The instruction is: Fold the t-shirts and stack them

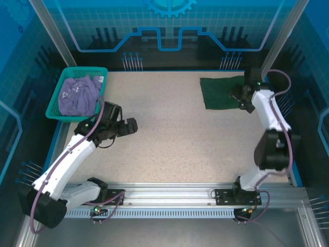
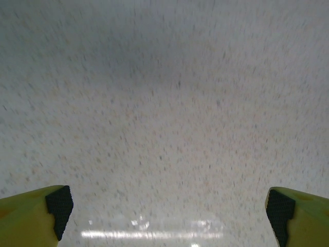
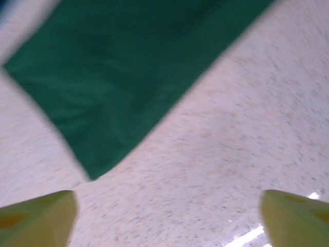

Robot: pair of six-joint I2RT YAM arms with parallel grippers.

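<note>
A dark green t-shirt (image 1: pixel 220 92) lies folded into a flat rectangle at the back right of the table. My right gripper (image 1: pixel 241 98) hovers at its right edge, open and empty. In the right wrist view the green t-shirt (image 3: pixel 128 72) spreads across the upper left, with bare table between the yellow fingertips (image 3: pixel 41 218). A light purple t-shirt (image 1: pixel 78 95) sits crumpled in the teal basket (image 1: pixel 57 91) at the back left. My left gripper (image 1: pixel 128 126) hangs open over bare table just right of the basket, and its padded fingertips (image 2: pixel 59 206) stand wide apart.
The speckled beige table (image 1: pixel 169 139) stretches between the two arms. A metal rail (image 1: pixel 169 193) with the arm bases runs along the near edge. Blue enclosure walls and metal posts (image 1: pixel 49 31) surround the table.
</note>
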